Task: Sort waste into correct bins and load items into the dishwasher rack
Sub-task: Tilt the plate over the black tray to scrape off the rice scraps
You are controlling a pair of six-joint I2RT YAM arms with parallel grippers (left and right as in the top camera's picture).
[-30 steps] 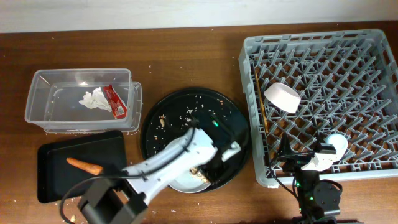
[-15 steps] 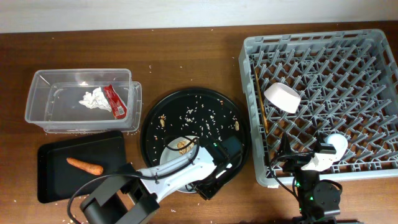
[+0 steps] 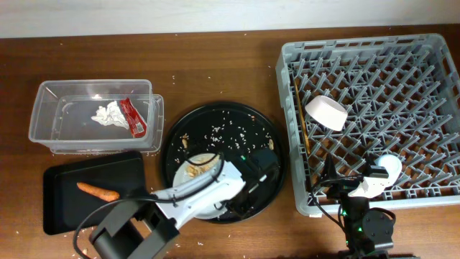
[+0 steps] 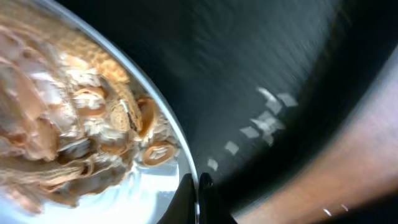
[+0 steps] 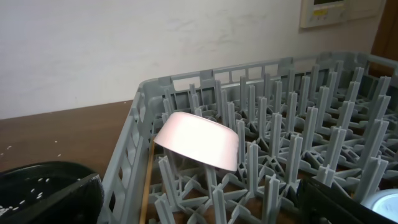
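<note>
plate held at its rim over the round tray

the grey-white plate (image 3: 183, 176) sits in the 8 o'clock part of the large round black tray (image 3: 266, 137), with beige food scraps (image 3: 195, 167) heaped on it. in the left wrist view the scraps, rings and shreds, cover the plate's 9 o'clock side. the left gripper (image 4: 198, 190) is clamped on the plate's rim at 6 o'clock of that view. from overhead the left arm (image 3: 194, 198) lies across the plate and hides most of it. loose rice grains (image 3: 230, 129) dot the tray toward 12 o'clock.

at 10 o'clock from the tray the clear tub (image 3: 43, 115) holds the crumpled tissue (image 3: 108, 114) and, just beside it, the red wrapper (image 3: 133, 117). at 8 o'clock the shallow black tray (image 3: 65, 208) holds the carrot piece (image 3: 97, 191).

at 3 o'clock stands the dishwasher rack (image 3: 431, 50). the chopsticks (image 3: 302, 122) lie along its 9 o'clock wall. the bowl (image 3: 325, 113) rests mouth down and tilted on the pegs near them. the light-blue cup (image 3: 388, 167) is in the rack toward 5 o'clock. the right gripper (image 3: 359, 185) is at the rack's 6 o'clock edge, near the cup. its pincer is wide apart.
</note>
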